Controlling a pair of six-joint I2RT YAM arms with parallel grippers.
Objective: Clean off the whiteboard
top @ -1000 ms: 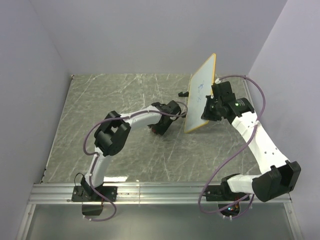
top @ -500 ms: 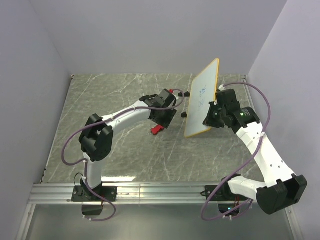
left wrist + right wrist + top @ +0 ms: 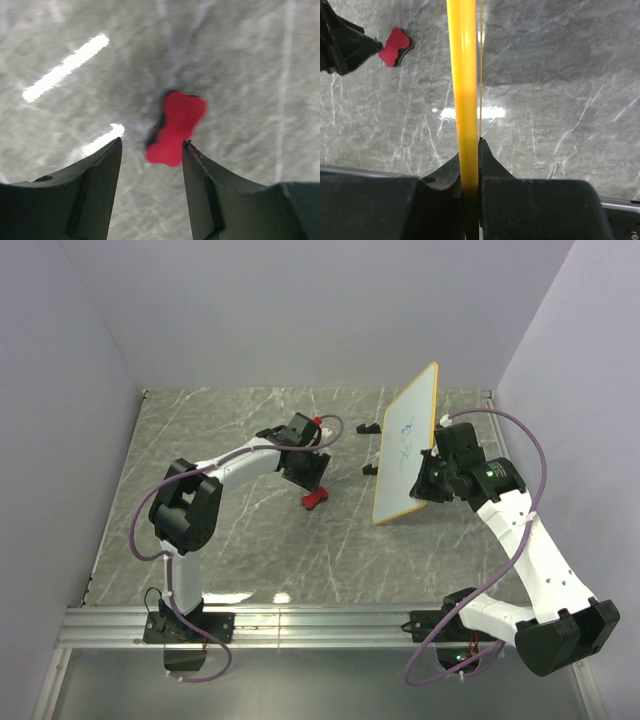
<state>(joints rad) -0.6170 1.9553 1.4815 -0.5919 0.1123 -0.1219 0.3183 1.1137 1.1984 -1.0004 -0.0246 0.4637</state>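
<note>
The left arm (image 3: 190,515) reaches from its base across the grey table (image 3: 240,540) toward the middle. The left gripper (image 3: 151,142) points down at the table. Its jaws stand apart with a moderate gap and hold nothing. In the left wrist view the eraser (image 3: 176,127), red and waisted like a bone, lies flat on the table beyond the fingertips. It shows in the gap, closer to the finger on that view's right, and no finger touches it. From above, the eraser (image 3: 316,499) sits just beside the gripper's tip, on its near side.

Right of the eraser, a black piece (image 3: 371,428) and a second black piece (image 3: 369,470) lie on the table just left of the board, too small to identify.

The whiteboard (image 3: 408,445) is lifted on edge right of centre, tilted, its white face turned toward the left arm, with faint blue marks on it. Whether its lower corner touches the table cannot be told. The right gripper (image 3: 428,480) clamps its right rim. In the right wrist view the board (image 3: 462,75) appears edge-on as a yellow-orange strip running upward from the pinched jaws, which close directly on the rim. The right arm (image 3: 530,550) rises from its base at the near right.
</note>
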